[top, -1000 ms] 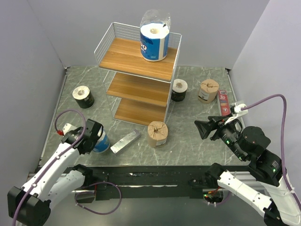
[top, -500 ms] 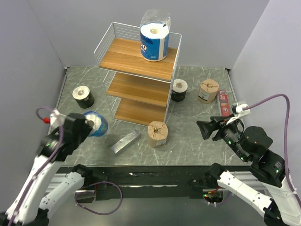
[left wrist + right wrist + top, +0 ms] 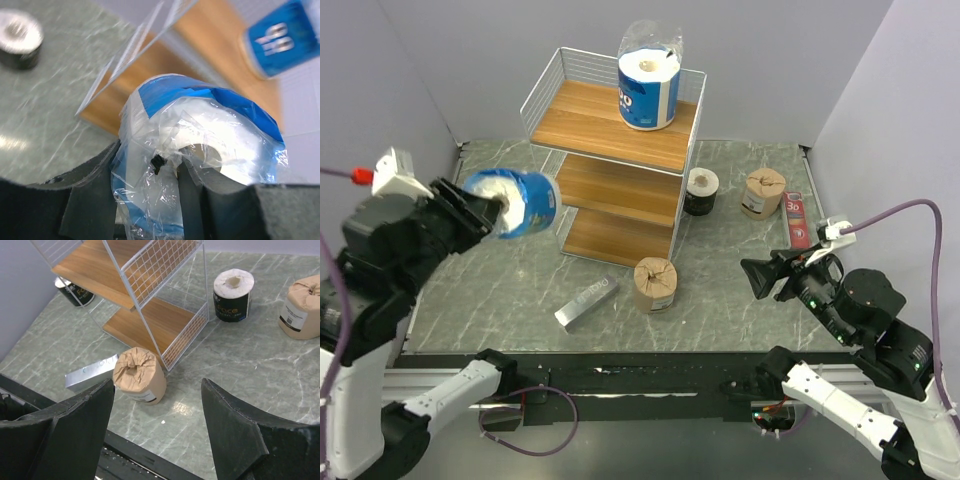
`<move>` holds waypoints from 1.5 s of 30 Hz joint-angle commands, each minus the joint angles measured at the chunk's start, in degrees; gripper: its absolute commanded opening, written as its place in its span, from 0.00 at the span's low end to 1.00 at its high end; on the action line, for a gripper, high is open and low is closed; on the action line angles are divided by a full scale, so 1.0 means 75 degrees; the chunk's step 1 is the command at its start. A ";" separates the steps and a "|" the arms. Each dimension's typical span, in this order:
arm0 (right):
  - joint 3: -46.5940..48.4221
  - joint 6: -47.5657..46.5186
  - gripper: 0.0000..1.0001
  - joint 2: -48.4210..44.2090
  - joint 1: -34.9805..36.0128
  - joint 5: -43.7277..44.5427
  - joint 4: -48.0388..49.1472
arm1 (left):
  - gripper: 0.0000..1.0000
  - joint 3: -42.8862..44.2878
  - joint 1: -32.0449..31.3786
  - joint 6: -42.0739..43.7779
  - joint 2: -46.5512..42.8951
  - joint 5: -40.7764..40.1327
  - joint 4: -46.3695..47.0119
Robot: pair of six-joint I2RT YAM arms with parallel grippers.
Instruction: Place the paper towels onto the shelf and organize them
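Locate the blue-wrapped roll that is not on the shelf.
Top view, left side: the blue-wrapped roll is clamped in the left pincer, held above the table just left of the shelf's middle board.

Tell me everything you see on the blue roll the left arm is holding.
The blue roll is a white paper cylinder in blue printed plastic, clear film crinkled over its end. It is held above the table, tipped sideways, clamped in the left gripper, one finger across its open core. It hangs just left of the shelf; frame contact is not evident.
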 commanded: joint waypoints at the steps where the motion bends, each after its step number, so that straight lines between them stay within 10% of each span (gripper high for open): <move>1: 0.0405 0.0118 0.77 0.0083 0.0045 0.0064 0.0029 | 0.01 0.1852 0.0006 0.0890 0.0730 0.0822 0.0403; 16: 0.0932 0.0270 0.77 0.0235 0.0034 0.0005 -0.0228 | 0.01 0.2758 0.0006 0.1570 0.2396 0.1667 0.3155; 38: 0.1014 0.0305 0.77 0.0024 0.0045 0.0029 -0.0287 | 0.17 0.3636 0.0006 0.1676 0.3966 0.0987 0.3567; 45: 0.1167 0.0282 0.77 0.0024 0.0045 0.0076 -0.0334 | 0.46 0.4117 0.0017 0.1863 0.4446 0.0800 0.3660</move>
